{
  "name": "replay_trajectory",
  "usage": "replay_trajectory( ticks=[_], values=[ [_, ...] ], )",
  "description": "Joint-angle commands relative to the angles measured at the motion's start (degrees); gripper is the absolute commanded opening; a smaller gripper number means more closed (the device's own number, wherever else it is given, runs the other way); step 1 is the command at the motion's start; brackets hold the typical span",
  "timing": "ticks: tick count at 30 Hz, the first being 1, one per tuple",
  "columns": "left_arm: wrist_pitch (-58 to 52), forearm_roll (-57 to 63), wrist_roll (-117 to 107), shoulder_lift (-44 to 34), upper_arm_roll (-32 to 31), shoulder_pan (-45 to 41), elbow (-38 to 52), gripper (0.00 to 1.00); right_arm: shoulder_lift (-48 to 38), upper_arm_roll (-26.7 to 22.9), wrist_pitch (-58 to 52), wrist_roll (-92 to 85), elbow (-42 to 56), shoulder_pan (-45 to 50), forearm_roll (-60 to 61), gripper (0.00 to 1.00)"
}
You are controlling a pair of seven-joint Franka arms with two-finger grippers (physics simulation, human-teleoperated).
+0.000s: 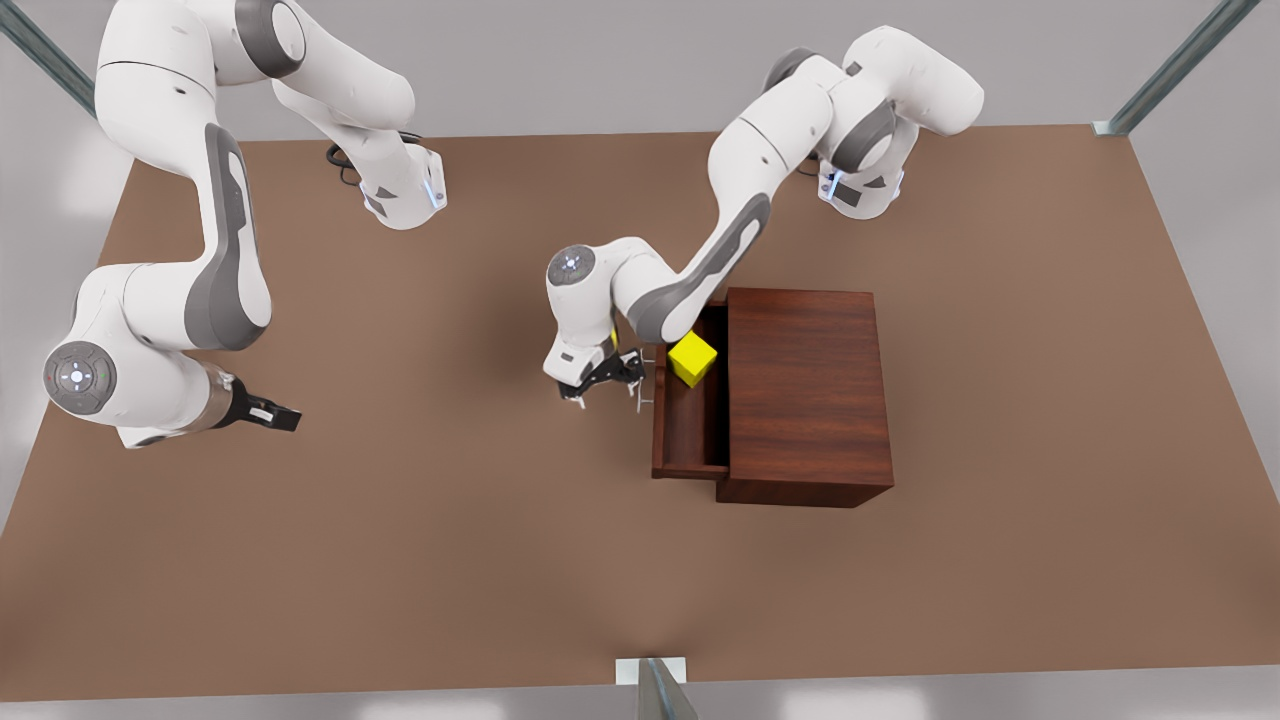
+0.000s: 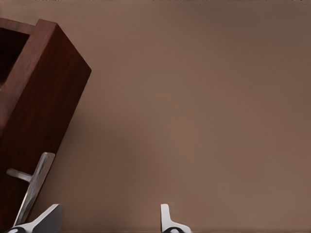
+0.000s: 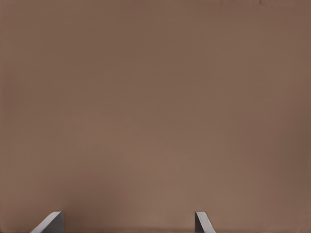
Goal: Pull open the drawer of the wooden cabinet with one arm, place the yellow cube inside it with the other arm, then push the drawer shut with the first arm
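Left gripper point(image 1: 603, 383): fingers spread, gripping nothing, hovering just beside the silver handle point(image 1: 646, 378) of the drawer point(image 1: 688, 425), which is standing pulled out of the wooden cabinet point(image 1: 806, 395). Yellow cube point(image 1: 692, 359): sitting in the drawer, just beyond that gripper. Right gripper point(image 1: 272, 413): waiting well apart over the table point(image 1: 420, 520), fingers wide, empty.

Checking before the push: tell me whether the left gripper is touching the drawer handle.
Cannot tell. In the left wrist view the handle sits right beside one fingertip of the open left gripper, not between them; no clear gap or contact.
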Motion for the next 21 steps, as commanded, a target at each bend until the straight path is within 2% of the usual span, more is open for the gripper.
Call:
replay_trajectory(
  ticks=[1, 9, 21],
  values=[
    [-5.07, 0.05, 0.11, -0.83, -0.05, -0.05, 0.02, 1.0, -0.07, 0.02, -0.18, -5.35, 0.03, 0.0, 0.04, 1.0],
    [-10.17, 0.05, 0.11, -2.15, 1.18, 0.22, -2.35, 1.0, 0.02, 0.02, -0.18, -5.35, 0.03, 0.0, -0.05, 1.0],
    [-11.58, -0.21, 0.99, -2.23, 1.27, 3.56, -3.58, 1.0, 0.02, 0.02, -0.01, -5.44, 0.03, 0.09, -0.05, 1.0]
  ],
)
